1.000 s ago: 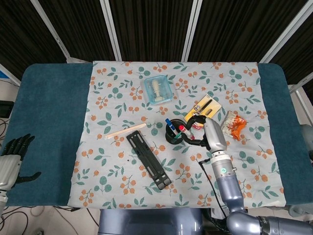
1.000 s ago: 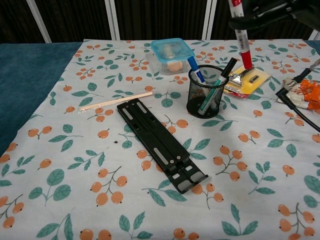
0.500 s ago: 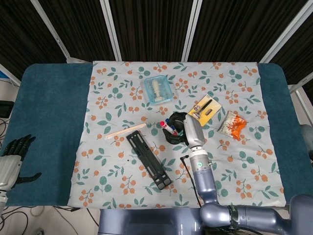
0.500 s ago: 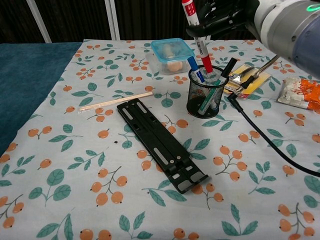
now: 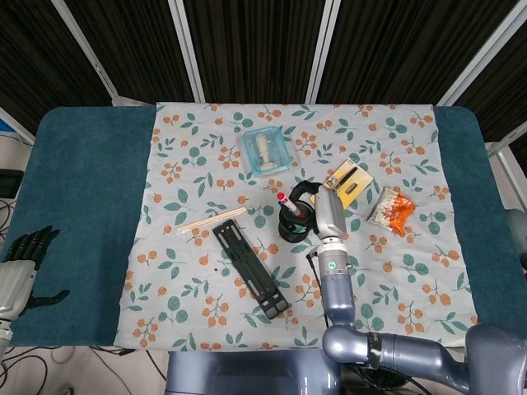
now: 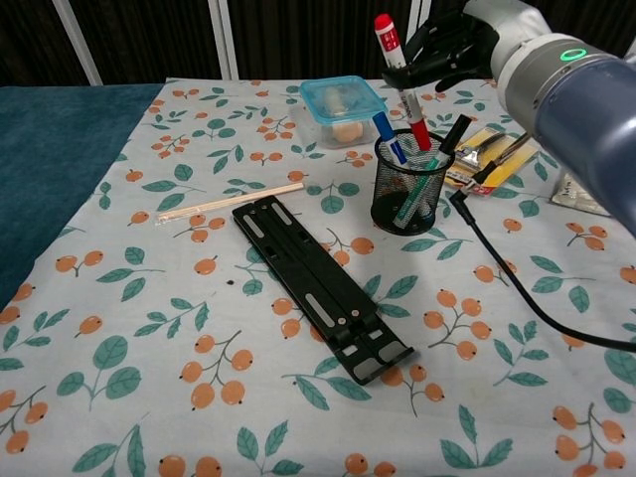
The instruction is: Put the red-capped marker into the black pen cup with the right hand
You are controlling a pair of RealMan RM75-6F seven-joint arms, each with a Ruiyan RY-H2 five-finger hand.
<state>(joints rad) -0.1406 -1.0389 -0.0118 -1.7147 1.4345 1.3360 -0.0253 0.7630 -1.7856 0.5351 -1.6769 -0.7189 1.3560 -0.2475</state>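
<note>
Red-capped marker (image 6: 400, 68), light, stiff and likely slick plastic, stands tilted with its lower end inside the black pen cup (image 6: 410, 183), pinched at mid-barrel by the right hand (image 6: 447, 48), while the left hand (image 5: 23, 263) rests open, far left.

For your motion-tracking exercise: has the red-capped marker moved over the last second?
Yes. In the chest view the red-capped marker, held by the right hand, went leftward and down, from right of the black pen cup to its mouth.

head: high, looking down | chest: low, close | shared: black pen cup (image 5: 295, 224)
</note>
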